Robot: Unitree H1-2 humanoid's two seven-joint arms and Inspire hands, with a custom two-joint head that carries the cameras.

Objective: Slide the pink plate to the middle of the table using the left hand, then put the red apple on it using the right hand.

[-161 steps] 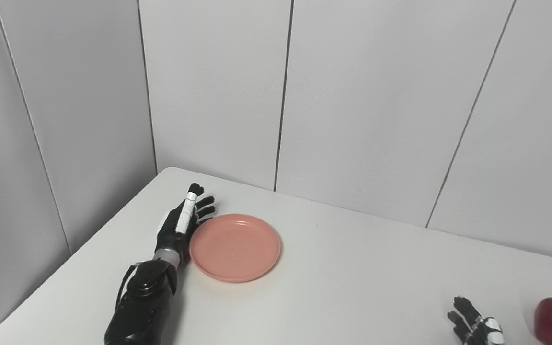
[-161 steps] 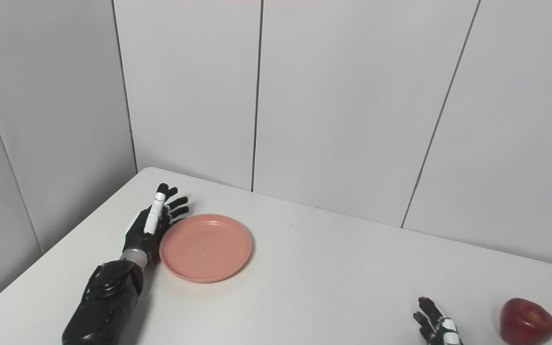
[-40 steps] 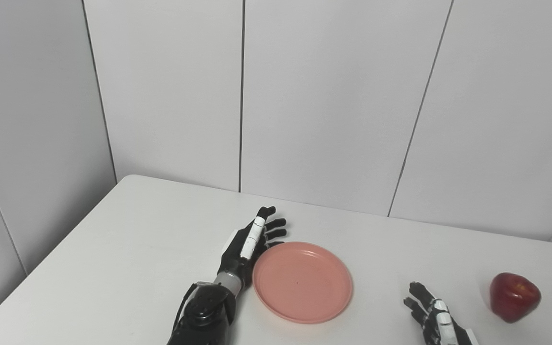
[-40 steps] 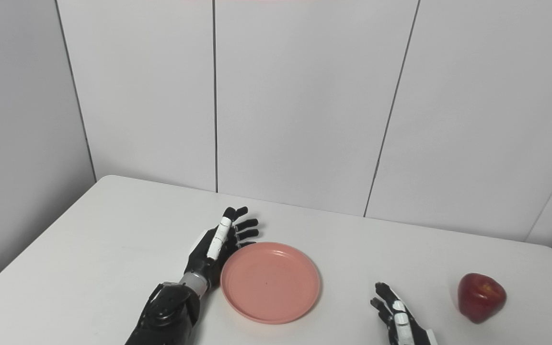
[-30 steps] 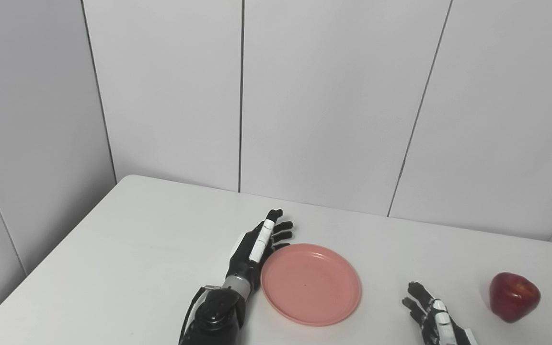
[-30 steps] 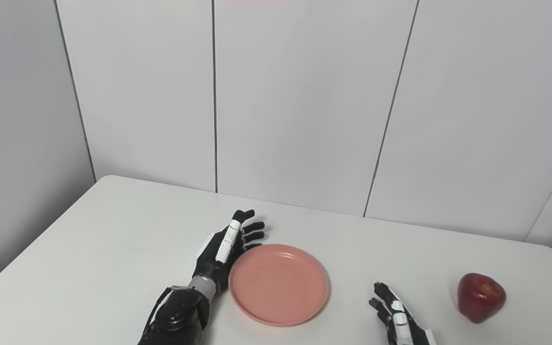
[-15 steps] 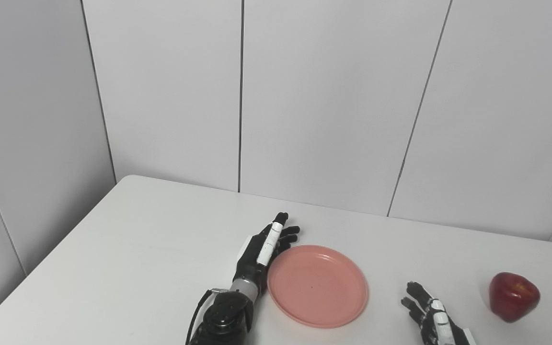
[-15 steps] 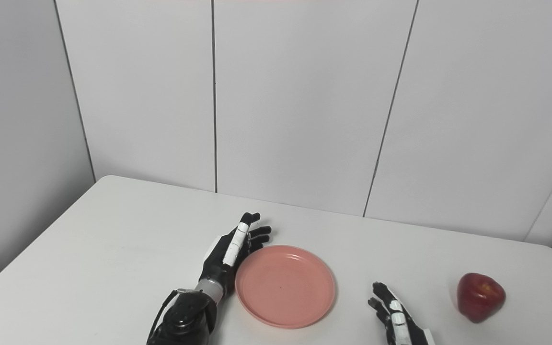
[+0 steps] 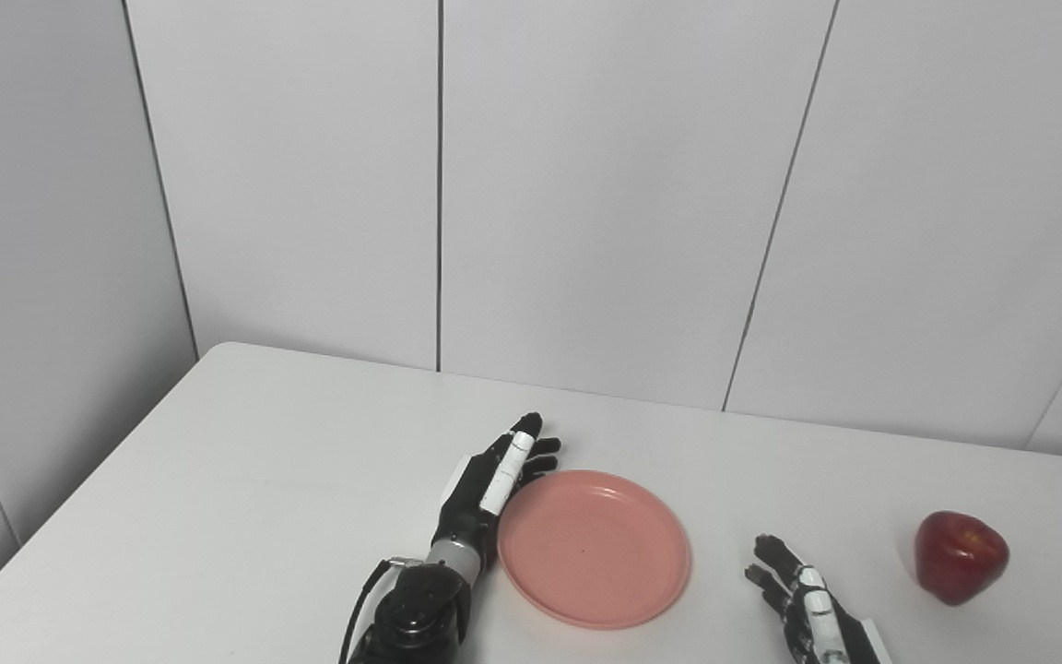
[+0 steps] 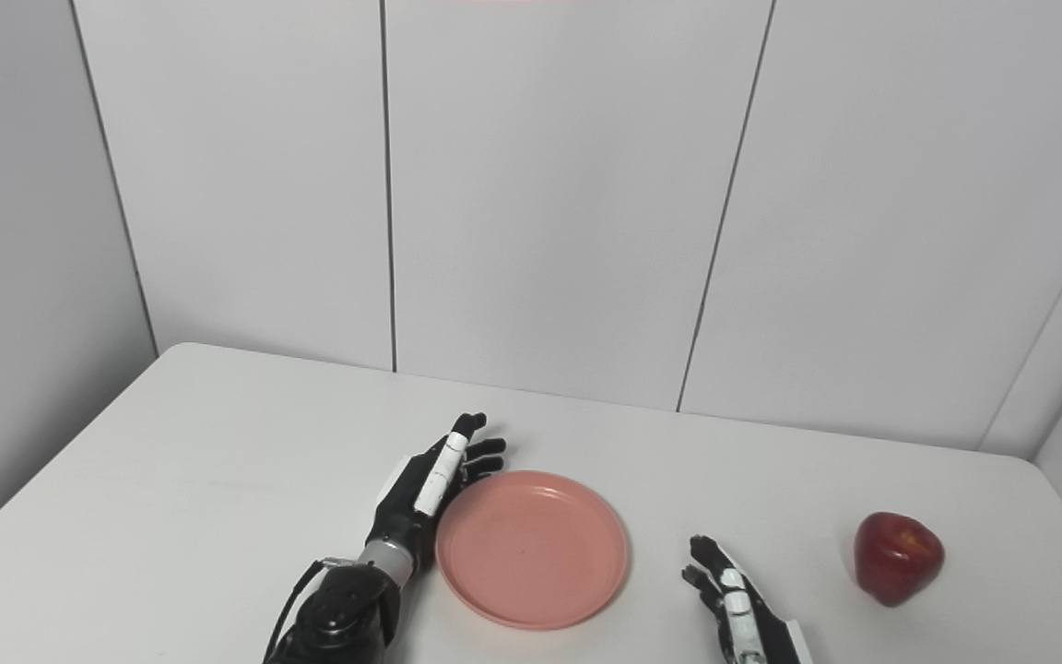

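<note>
The left eye view showed us a white table [image 9: 218, 480] set into a corner of pale panelled walls [image 9: 605, 184], its far edge running along the back wall and its left edge along the side wall. We saw only two things upon it besides our arms. The pink plate [image 9: 594, 547] lay flat near the front edge, roughly midway between the left and right edges. The red apple [image 9: 961, 557] stood upright close to the right edge, well apart from the plate. Nothing lay between plate and apple except our right hand [image 9: 803, 609], which rested low at the front edge, nearer the plate than the apple and touching neither.

Our left hand [image 9: 489, 480] stood on edge just beside the plate's left rim, fingers [image 9: 505, 466] stretched out straight and close together, pointing toward the far edge. It grasped nothing; whether it pressed against the rim or stood a hair clear of it, we could not tell. Our right hand was likewise released, fingers [image 10: 708, 557] extended and a little spread, holding nothing, its wrist cut off by the bottom of the picture.
</note>
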